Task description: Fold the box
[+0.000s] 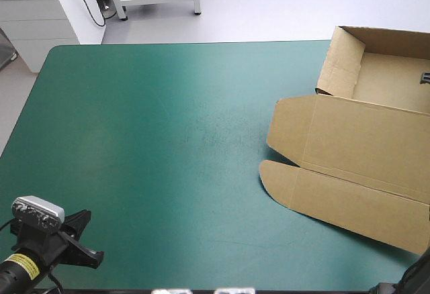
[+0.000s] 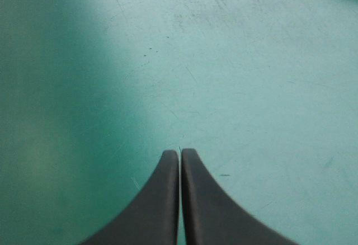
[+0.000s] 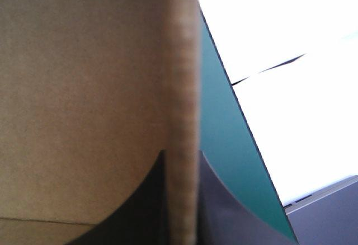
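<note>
While the table (image 1: 154, 146) is mostly bare teal-green cover, the box (image 1: 356, 139) sits at its right edge, half built.
Right gripper (image 3: 182, 154) pinches a corrugated board edge, so I'd hold it square and crease along the score lines (image 1: 363, 183); matte brown board, one rounded flap (image 1: 277, 176) lying flat. Left gripper (image 2: 180, 151) is closed on nothing, near-left corner.

Open teal-green cover (image 1: 154, 139) across left and middle — the brown box (image 1: 356, 153), walls raised, along the right edge
</note>
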{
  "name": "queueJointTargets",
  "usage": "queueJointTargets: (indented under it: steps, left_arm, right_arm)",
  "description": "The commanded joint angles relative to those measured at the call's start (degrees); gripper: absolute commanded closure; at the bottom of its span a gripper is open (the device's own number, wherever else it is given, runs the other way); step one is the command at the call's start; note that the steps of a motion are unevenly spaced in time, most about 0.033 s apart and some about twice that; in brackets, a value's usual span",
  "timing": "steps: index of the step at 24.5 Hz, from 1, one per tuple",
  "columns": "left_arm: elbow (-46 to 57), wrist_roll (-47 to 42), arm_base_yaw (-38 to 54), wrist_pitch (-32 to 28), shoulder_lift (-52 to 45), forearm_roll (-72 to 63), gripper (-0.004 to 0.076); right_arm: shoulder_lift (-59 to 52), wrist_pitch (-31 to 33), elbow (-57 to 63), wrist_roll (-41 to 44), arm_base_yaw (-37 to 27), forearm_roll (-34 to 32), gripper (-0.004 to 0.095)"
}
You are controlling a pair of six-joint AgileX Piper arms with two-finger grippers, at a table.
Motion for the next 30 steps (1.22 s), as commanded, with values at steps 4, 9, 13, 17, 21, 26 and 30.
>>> queueJointTargets:
  steps: [4,9,13,17,21,26,30]
  left_arm:
    - [-1.4,-0.3,-0.3,-4.0,0.6,2.5,0.0731]
    - [-1.4,-0.3,-0.3,-5.2,0.6,2.5,0.0731]
    - [-1.4,-0.3,-0.3,-5.0,0.6,1.7,0.0731]
    - [-1.4,-0.3,-0.3,-5.0,0.6,1.6,0.0731]
    - [-1.3,-0.3,-0.3,-5.0,0.6,2.2,0.0731]
    - [-1.2,-0.3,-0.3,-2.8,0.6,2.4,0.0731]
    - [-1.2,-0.9,-0.3,-1.2,0.6,1.3,0.0731]
  right_arm:
    - [1.2,-0.3,-1.2,-2.9,-1.5,3.3,0.0775]
    - [1.2,-0.3,-1.2,-4.2,-1.5,3.9,0.0239]
    - [0.9,-0.3,-1.2,-3.5,-1.5,3.9,0.0035]
    - [-2.2,-0.3,-1.2,-2.8,-1.5,8.6,0.0036]
    - [-8.1,-0.2,-1.0,-4.9,-0.7,25.6,0.0128]
    - [-15.8,-0.2,3.4,-9.0,6.4,27.1,0.068]
    - [-21.4,-0.3,9.0,-11.0,14.9,25.3,0.0907]
